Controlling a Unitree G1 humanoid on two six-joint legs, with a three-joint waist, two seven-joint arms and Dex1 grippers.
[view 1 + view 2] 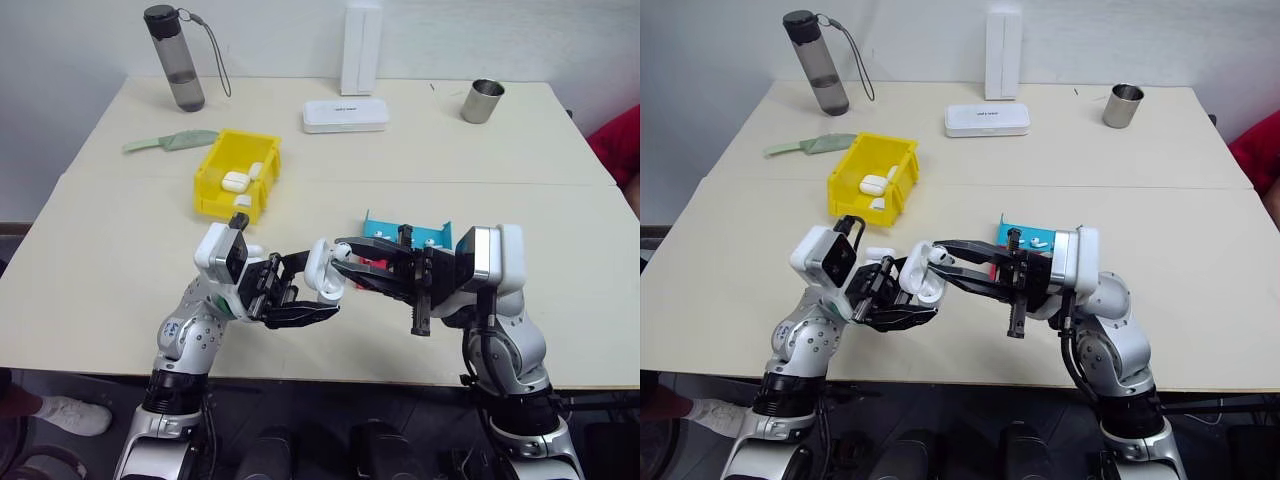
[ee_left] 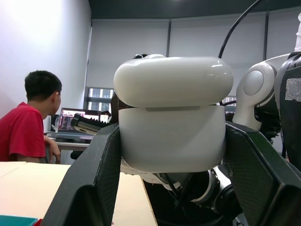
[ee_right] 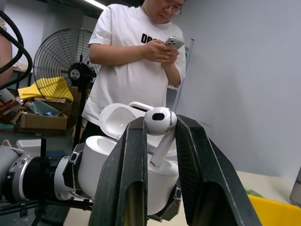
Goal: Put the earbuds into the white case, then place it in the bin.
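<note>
While raised over the tabletop's front edge, left gripper point(image 1: 300, 295) clamped tight on white case point(image 1: 322, 272), lid flipped up. Right gripper point(image 3: 160, 141) pinching one earbud point(image 3: 160, 123), nearly closed, stem just over case opening. Yellow bin point(image 1: 215, 170) mid-table toward left edge, holding more cases.

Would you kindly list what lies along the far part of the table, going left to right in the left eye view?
Grey water bottle → flat white box → metal cup.
</note>
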